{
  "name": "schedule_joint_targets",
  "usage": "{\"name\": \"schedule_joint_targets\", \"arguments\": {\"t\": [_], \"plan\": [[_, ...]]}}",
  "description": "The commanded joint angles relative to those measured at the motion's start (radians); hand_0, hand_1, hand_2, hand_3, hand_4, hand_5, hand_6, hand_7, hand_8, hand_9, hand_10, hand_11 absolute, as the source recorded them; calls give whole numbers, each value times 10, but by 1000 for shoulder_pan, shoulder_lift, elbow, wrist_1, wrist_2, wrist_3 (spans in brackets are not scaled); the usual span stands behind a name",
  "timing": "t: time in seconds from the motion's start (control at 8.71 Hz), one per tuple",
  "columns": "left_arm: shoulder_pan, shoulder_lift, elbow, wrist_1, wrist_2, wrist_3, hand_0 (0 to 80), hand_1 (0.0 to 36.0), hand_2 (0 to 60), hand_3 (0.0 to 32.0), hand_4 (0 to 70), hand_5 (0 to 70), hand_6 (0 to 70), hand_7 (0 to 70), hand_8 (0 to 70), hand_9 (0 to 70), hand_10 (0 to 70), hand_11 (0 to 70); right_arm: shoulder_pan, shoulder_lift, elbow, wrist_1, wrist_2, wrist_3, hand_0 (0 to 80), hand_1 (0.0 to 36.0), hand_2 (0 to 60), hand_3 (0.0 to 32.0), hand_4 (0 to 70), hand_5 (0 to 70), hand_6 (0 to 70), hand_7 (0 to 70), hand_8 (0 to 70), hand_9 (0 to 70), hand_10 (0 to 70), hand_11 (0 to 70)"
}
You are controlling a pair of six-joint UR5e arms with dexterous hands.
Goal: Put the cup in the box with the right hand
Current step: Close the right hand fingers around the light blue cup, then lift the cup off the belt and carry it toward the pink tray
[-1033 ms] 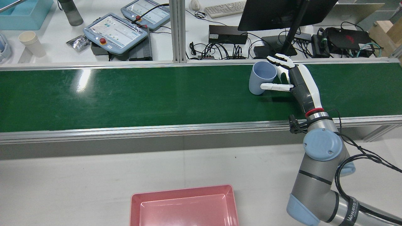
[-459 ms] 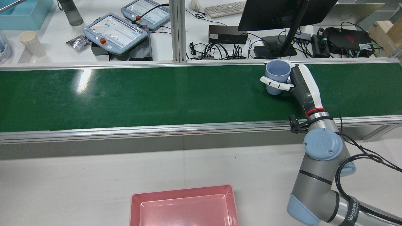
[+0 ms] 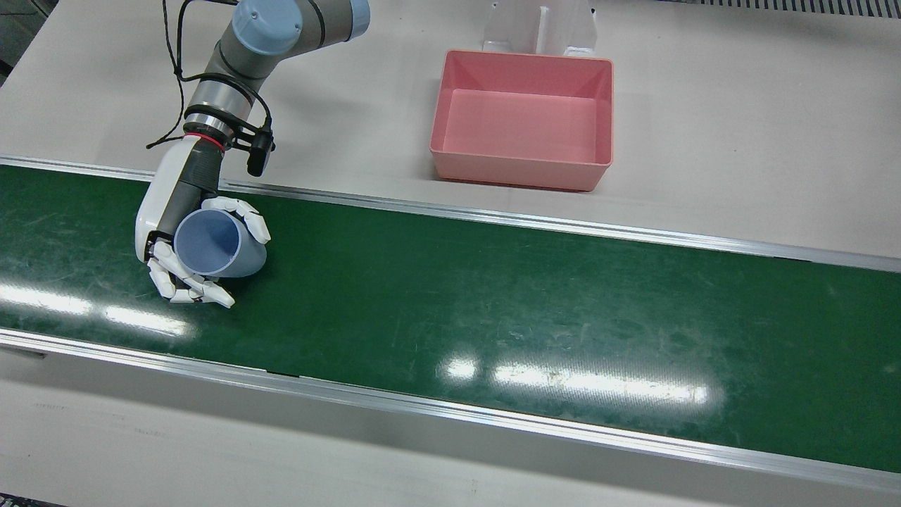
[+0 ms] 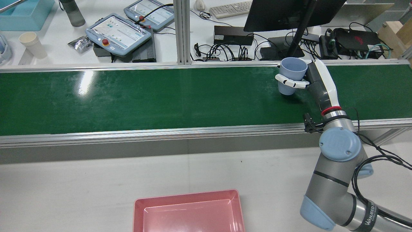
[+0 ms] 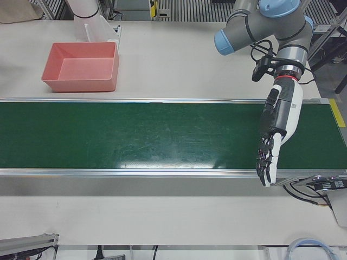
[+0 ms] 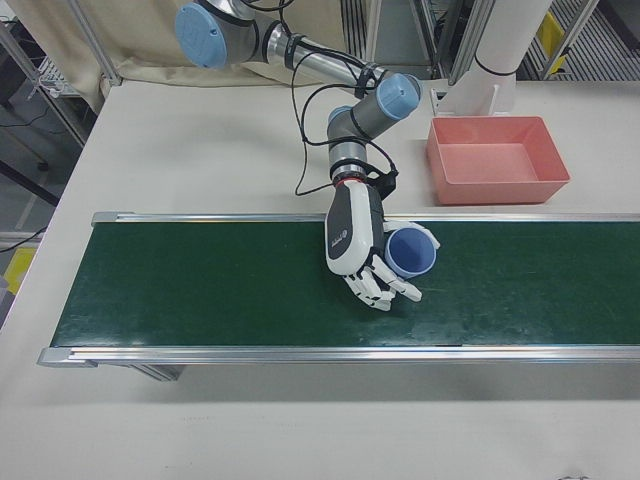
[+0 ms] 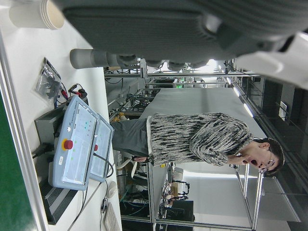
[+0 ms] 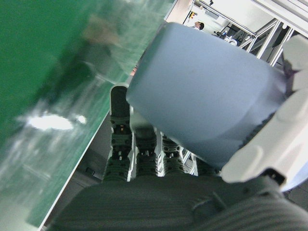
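A light blue cup (image 3: 211, 243) is held in my right hand (image 3: 172, 204), whose fingers are wrapped around its side, just above the green belt (image 3: 493, 296). In the rear view the cup (image 4: 291, 74) is upright in that hand (image 4: 317, 80) near the belt's far edge. The right hand view shows the cup (image 8: 202, 106) filling the palm. The pink box (image 3: 521, 162) stands empty on the grey table beyond the belt; it also shows in the rear view (image 4: 186, 196). My left hand (image 5: 268, 162) hangs open and empty over the belt's other end.
A white stand (image 3: 538, 28) rises just behind the box. Beyond the belt in the rear view are a monitor (image 4: 289, 14), cables, teach pendants (image 4: 117, 32) and stacked paper cups (image 4: 32, 43). Aluminium rails edge the belt on both long sides.
My right hand went from open beside the upright cup to shut on it. It has shifted the cup right and slightly up in the rear view.
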Motion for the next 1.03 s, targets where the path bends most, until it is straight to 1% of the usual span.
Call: {"name": "schedule_joint_targets", "arguments": {"t": [0.0, 0.11, 0.23, 0.34, 0.57, 0.69, 0.8, 0.92], "plan": [[0, 0, 0, 0, 0, 0, 0, 0, 0, 0, 0, 0, 0, 0, 0, 0, 0, 0, 27, -57, 196, -5, 9, -104, 428, 277, 600, 0, 700, 105, 368, 700, 553, 700, 421, 588], [-2, 0, 0, -1, 0, 0, 0, 0, 0, 0, 0, 0, 0, 0, 0, 0, 0, 0, 23, -56, 270, -3, 8, -171, 429, 260, 600, 0, 700, 99, 358, 700, 542, 700, 408, 569], [0, 0, 0, 0, 0, 0, 0, 0, 0, 0, 0, 0, 0, 0, 0, 0, 0, 0, -17, -47, 333, -1, 12, -238, 427, 244, 600, 0, 700, 93, 351, 700, 533, 700, 398, 553], [-2, 0, 0, 0, 0, 0, 0, 0, 0, 0, 0, 0, 0, 0, 0, 0, 0, 0, -79, -21, 377, 3, 15, -323, 428, 239, 600, 0, 700, 92, 350, 700, 532, 700, 398, 552], [0, 0, -2, 0, 0, 0, 0, 0, 0, 0, 0, 0, 0, 0, 0, 0, 0, 0, -233, 48, 387, 12, 38, -437, 423, 224, 600, 0, 700, 91, 347, 700, 532, 700, 403, 560], [0, 0, -2, 0, 0, 0, 0, 0, 0, 0, 0, 0, 0, 0, 0, 0, 0, 0, -305, 64, 387, 31, 39, -474, 410, 205, 600, 0, 700, 92, 342, 700, 533, 700, 412, 572], [0, 0, -2, 0, 0, 0, 0, 0, 0, 0, 0, 0, 0, 0, 0, 0, 0, 0, -343, 50, 387, 105, 29, -506, 396, 182, 600, 0, 700, 93, 340, 700, 541, 700, 430, 599], [0, 0, -2, 0, 0, 0, 0, 0, 0, 0, 0, 0, 0, 0, 0, 0, 0, 0, -365, 51, 390, 145, -3, -526, 364, 143, 600, 0, 657, 93, 343, 700, 554, 700, 467, 651]]}}
